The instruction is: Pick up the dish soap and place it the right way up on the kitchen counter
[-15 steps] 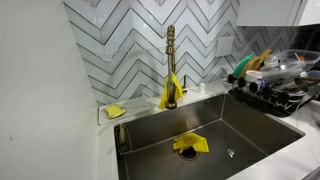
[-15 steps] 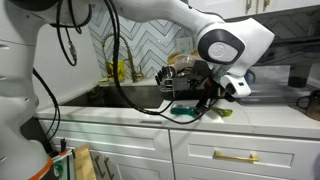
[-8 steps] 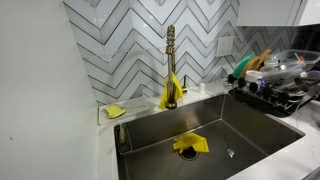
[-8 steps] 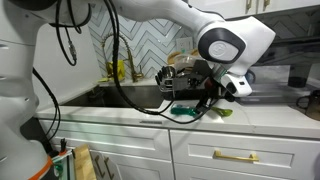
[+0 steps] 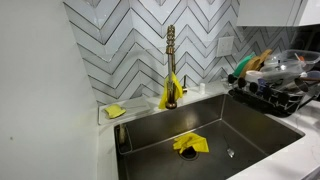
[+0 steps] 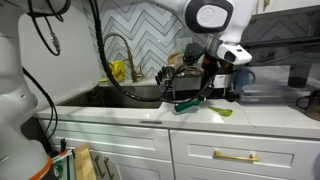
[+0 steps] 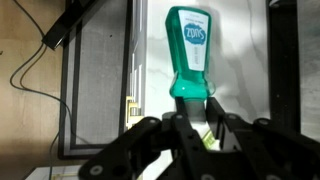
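Observation:
The dish soap (image 7: 190, 50) is a green bottle with a white label. In the wrist view its cap end sits between my gripper's (image 7: 193, 112) fingers, which are shut on it. In an exterior view the bottle (image 6: 188, 104) hangs tilted from the gripper (image 6: 203, 94), its low end just above the white kitchen counter (image 6: 265, 120), to the right of the sink. The counter also shows under the bottle in the wrist view (image 7: 245, 60). The bottle and the gripper are out of sight in the exterior view of the sink.
The steel sink (image 5: 210, 125) holds a yellow cloth (image 5: 190, 143) under a gold faucet (image 5: 170, 60). A yellow sponge (image 5: 116, 111) lies on the ledge. A full dish rack (image 5: 275, 85) stands beside the sink. A small light-green item (image 6: 225, 112) lies on the counter.
The arm has risen and swung upright, lifting the gripper with the soap bottle's cap end off the counter. Nothing has moved around the sink.

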Controlling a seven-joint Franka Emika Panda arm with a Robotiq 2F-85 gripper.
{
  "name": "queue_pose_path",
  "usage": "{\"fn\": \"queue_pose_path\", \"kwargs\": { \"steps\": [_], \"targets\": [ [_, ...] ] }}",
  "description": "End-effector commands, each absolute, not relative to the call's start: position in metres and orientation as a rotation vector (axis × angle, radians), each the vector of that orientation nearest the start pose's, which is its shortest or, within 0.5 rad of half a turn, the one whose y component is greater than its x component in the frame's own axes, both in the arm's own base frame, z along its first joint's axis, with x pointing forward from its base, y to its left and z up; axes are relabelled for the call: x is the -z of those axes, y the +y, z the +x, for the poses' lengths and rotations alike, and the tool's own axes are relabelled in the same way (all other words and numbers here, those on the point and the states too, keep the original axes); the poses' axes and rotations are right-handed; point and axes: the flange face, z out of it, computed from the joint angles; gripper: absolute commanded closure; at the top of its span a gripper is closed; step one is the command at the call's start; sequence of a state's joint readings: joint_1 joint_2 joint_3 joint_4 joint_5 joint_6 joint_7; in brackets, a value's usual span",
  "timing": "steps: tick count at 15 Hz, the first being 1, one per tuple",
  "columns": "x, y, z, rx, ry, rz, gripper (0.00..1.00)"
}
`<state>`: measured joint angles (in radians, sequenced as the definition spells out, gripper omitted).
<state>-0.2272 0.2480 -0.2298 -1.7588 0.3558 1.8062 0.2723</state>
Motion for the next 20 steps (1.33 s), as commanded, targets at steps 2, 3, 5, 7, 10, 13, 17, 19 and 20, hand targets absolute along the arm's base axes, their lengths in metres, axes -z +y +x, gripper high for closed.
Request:
{"fn": "queue_pose_path", "kwargs": {
  "steps": [2, 3, 5, 7, 10, 13, 17, 19, 20],
  "targets": [
    [-0.445, -0.202, 0.538, 0.0, 1.133, -2.707, 0.94],
    [-0.449, -0.193, 0.535, 0.071, 1.133, -2.733, 0.94],
    [-0.452, -0.179, 0.529, 0.169, 1.136, -2.766, 0.94],
    [-0.451, -0.163, 0.521, 0.247, 1.133, -2.787, 0.94],
    [-0.458, -0.149, 0.51, 0.364, 1.138, -2.828, 0.94],
    [-0.456, -0.137, 0.501, 0.444, 1.153, -2.863, 0.94],
    [-0.453, -0.123, 0.494, 0.548, 1.171, -2.894, 0.94],
    [-0.448, -0.117, 0.493, 0.587, 1.175, -2.901, 0.94],
    [-0.448, -0.114, 0.492, 0.609, 1.192, -2.879, 0.49]
  ]
}}
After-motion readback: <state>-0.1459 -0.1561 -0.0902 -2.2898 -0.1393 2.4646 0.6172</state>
